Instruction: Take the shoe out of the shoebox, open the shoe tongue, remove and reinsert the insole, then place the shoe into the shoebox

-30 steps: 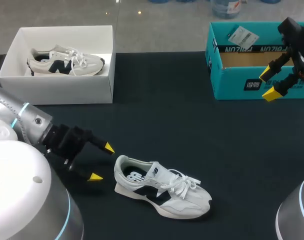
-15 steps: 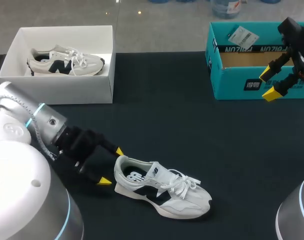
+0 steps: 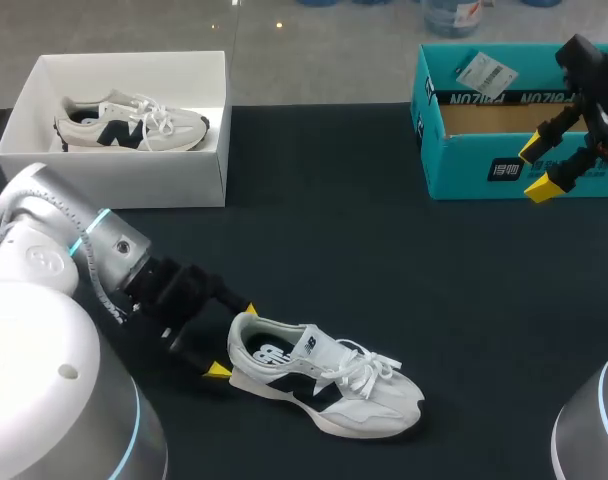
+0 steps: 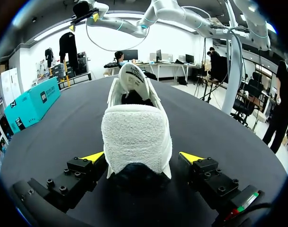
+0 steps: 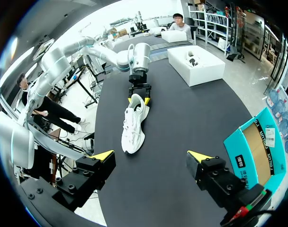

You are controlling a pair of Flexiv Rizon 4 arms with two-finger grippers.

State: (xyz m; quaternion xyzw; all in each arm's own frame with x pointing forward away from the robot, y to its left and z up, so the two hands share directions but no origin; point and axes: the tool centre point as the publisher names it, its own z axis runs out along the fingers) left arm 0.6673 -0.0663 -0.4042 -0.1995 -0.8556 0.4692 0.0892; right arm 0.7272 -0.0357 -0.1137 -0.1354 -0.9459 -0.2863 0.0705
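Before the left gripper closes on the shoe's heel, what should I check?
1. Heel of the shoe between the left gripper's fingers: ok.
2. Left gripper open: ok.
3. Shoe upright on its sole: ok.
4. Right gripper open, away from the shoe: ok.
5. Teal shoebox open: ok.
6. Insole fully seated: cannot tell.

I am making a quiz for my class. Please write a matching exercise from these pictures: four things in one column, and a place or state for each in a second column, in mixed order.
1. loose shoe
2. white box
3. teal box
4. left gripper

A. no shoe seen inside
B. open, fingers beside the heel
C. upright on the table
D. holds another shoe

Pairs: 1-C, 2-D, 3-A, 4-B.
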